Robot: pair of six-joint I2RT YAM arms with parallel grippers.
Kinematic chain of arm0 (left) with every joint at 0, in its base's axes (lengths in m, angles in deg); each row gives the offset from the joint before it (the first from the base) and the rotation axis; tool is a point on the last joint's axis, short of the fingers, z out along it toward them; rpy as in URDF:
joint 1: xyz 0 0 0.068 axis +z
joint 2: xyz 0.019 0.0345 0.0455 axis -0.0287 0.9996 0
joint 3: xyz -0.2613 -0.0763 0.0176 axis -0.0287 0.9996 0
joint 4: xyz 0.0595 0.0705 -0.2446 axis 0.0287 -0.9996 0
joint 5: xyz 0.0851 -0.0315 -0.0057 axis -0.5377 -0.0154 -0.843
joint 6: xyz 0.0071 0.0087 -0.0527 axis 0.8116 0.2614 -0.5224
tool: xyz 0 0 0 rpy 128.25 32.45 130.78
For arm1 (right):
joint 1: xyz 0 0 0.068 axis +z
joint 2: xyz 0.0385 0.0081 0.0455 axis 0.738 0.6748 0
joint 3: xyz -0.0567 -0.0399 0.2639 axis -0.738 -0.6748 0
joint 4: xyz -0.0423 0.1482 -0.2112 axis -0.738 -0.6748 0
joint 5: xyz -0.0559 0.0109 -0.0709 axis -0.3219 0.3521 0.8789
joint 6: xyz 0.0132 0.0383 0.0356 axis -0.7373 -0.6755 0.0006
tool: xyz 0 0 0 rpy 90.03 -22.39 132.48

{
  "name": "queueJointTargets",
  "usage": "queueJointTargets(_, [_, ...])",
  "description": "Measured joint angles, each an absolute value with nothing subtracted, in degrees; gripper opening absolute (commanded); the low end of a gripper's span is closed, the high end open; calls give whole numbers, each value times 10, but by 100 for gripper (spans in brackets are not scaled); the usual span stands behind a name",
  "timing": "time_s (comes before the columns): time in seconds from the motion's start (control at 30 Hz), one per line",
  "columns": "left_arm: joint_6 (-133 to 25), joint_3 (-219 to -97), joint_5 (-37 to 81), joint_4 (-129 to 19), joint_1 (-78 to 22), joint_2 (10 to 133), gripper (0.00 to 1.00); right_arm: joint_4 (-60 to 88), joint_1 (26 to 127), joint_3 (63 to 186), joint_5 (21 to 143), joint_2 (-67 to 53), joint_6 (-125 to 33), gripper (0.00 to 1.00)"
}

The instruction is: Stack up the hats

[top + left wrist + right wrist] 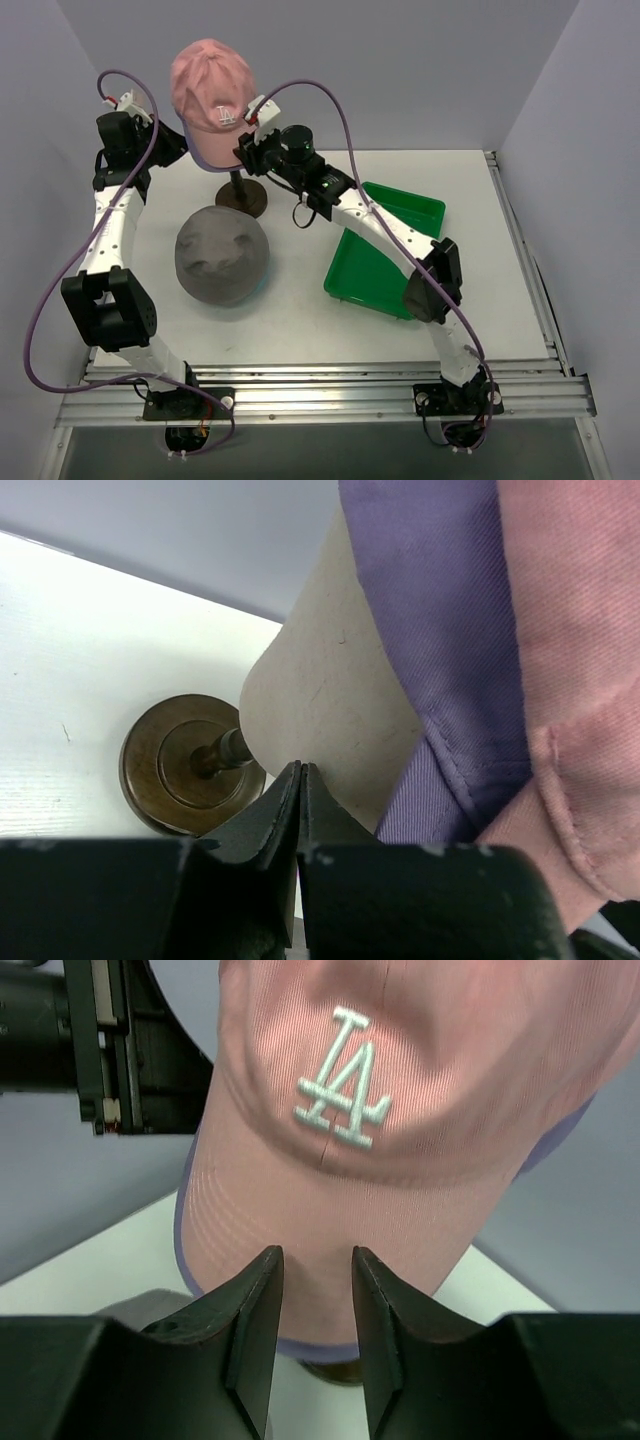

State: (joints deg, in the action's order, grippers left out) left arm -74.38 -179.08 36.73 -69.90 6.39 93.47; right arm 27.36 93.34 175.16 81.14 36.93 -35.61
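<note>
Pink cap: we are seeing the pink cap [212, 85], a white "LA" on its front, sitting topmost on the mannequin head [320, 710].
Lilac cap: the lilac cap [430, 630] is sitting under the pink one, its edge peeking out below.
Grey hat: the grey hat [222, 255] is lying as a rounded mound on the bench [300, 330], near the brown stand [185, 765] and apart from both arms. We are judging it the one not yet stacked.
Handling: we are expecting all three to be light and soft. The grey one is looking floppy and likely to sag, so we are favouring a pinch on its rim or on a fold of the crown.
Left claw: the left claw [300, 775] is clenched on nothing, hovering beside the head's lower side, under the lilac edge.
Right claw: the right claw [315, 1260] is released, fingers apart, pointing at the pink cap's lower front. We cannot tell whether it is touching the fabric.
Arm pose: both arms are reaching up to the head from either side, elbows bent, the right one passing over the green tray [385, 275].
</note>
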Motion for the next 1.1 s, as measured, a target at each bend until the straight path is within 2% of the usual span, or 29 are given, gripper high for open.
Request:
queueJointTargets(0.3, [-753, -1791, 372, -687, 69, 942, 8, 341, 903, 1486, 807, 189, -397, 32])
queueJointTargets(0.63, [-800, -1839, 361, -665, 74, 1026, 2, 393, 847, 1339, 801, 24, -452, 32])
queueJointTargets(1.1, [-880, -1838, 359, -596, 15, 1047, 2, 386, 843, 1286, 800, -45, -461, 32])
